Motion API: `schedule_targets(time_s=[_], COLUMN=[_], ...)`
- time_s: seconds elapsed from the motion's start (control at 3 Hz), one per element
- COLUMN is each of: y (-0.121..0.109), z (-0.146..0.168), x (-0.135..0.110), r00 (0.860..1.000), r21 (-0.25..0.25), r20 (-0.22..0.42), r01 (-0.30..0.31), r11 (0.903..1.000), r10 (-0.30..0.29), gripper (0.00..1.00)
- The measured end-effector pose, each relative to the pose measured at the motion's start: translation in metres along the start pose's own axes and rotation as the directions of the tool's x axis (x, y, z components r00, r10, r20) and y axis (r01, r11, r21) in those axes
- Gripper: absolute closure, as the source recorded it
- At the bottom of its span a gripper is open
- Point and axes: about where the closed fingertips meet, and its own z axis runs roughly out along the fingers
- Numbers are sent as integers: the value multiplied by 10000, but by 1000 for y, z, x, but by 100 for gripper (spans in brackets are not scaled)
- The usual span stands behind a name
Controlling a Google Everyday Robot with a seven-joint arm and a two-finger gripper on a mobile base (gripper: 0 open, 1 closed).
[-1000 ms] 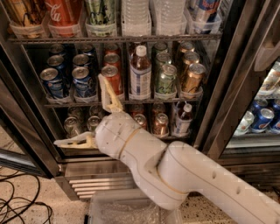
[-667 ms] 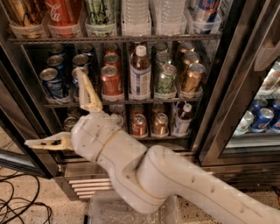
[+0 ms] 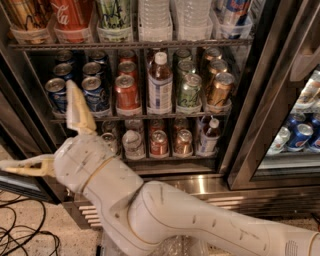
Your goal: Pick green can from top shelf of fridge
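The green can, pale green and white with black script, stands in a clear tray on the top shelf of the fridge; its lid is cut off by the top edge. My gripper is open wide, far below and left of the can, in front of the lower racks. One cream finger points up over the blue cans. The other finger points left.
A red Coca-Cola can stands left of the green can, water bottles to its right. Short cans and a bottle fill the middle rack. The neighbouring cooler with blue cans is at right. Cables lie on the floor.
My arm has swung left across the fridge front; the open gripper moved from before the red cans to before the blue cans. The cans have not moved.
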Motion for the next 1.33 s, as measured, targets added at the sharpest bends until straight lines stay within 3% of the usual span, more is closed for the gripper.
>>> schedule_targets(time_s=[0.33, 0.67, 1.0, 1.33], y=[-1, -15, -64, -114], z=[-1, 4, -6, -35], x=[1, 22, 48, 53], r00=[9998, 9944, 9742, 9466], r21=[564, 1798, 3582, 5146], r20=[-174, -941, -2060, -2942], r01=[35, 642, 1623, 2729], r11=[9984, 9816, 9194, 8128], r10=[-25, -478, -917, -1316], gripper=[0, 0, 0, 0])
